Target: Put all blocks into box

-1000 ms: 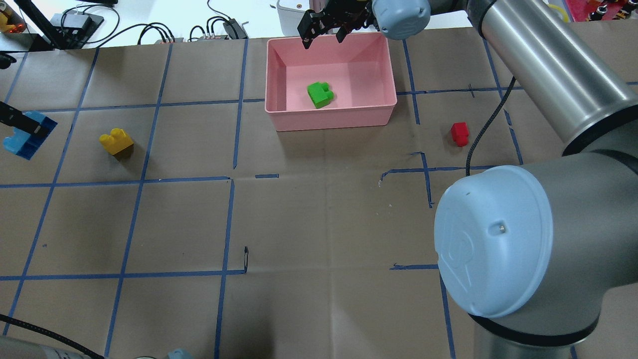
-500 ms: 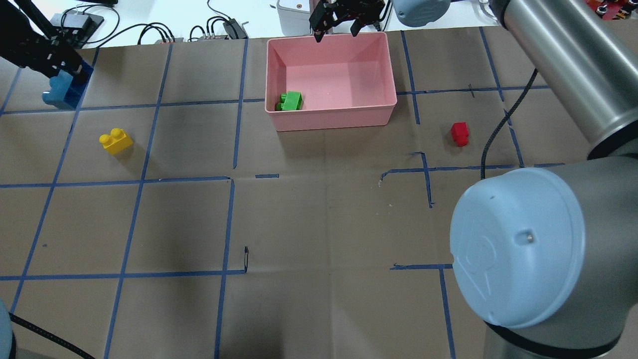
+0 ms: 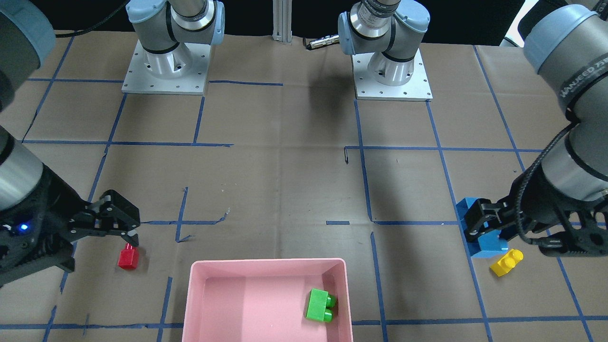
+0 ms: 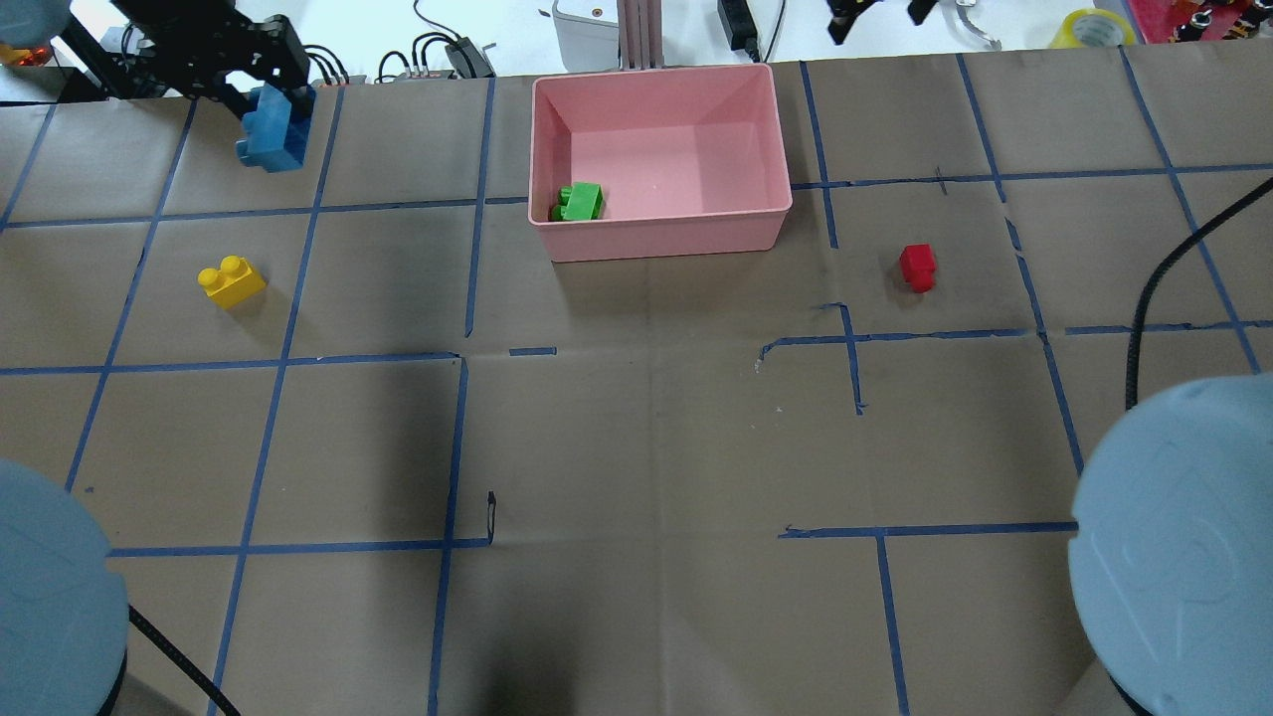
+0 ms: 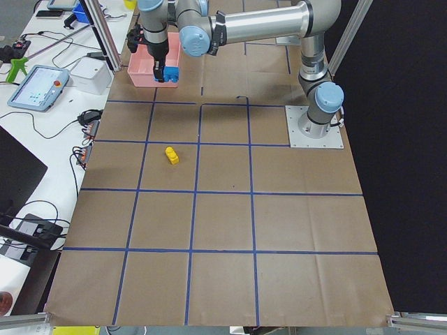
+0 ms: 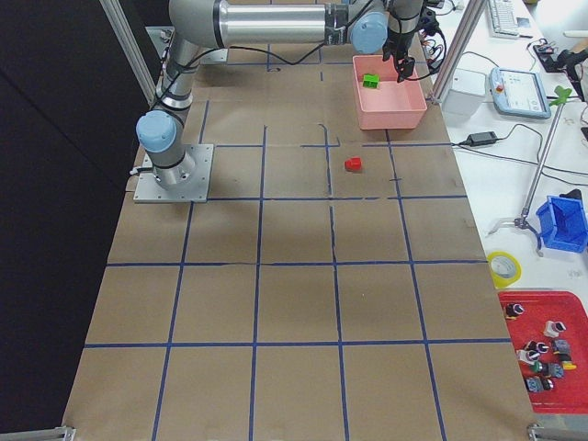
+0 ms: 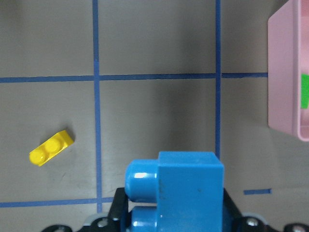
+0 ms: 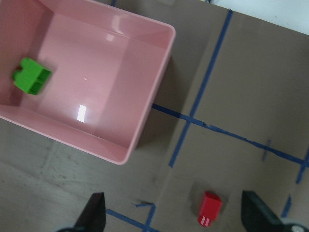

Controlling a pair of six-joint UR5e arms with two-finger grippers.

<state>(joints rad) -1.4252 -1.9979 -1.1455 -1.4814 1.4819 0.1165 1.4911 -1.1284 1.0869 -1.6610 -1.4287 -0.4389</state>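
Note:
My left gripper (image 4: 271, 97) is shut on the light-blue block (image 4: 271, 141) and holds it above the table, left of the pink box (image 4: 661, 239). The wrist view shows the blue block (image 7: 188, 188) close up. The yellow block (image 4: 231, 280) lies on the table at the left, below and to the side of it. The green block (image 4: 580, 202) lies inside the box at its near left corner. My right gripper (image 3: 124, 229) is open and empty, above the red block (image 3: 128, 259). In the right wrist view the red block (image 8: 210, 209) lies between the spread fingers (image 8: 96, 212).
Cables, a white device (image 4: 587, 30) and a tape roll (image 4: 1094, 25) lie past the table's far edge. Both arm bases (image 3: 166, 71) stand at the robot's side. Blue tape lines cross the brown paper cover.
The left gripper lifted the blue block and carried it right, toward the box. The right gripper left the box and moved right, over the red block. The green block settled in the box's corner.

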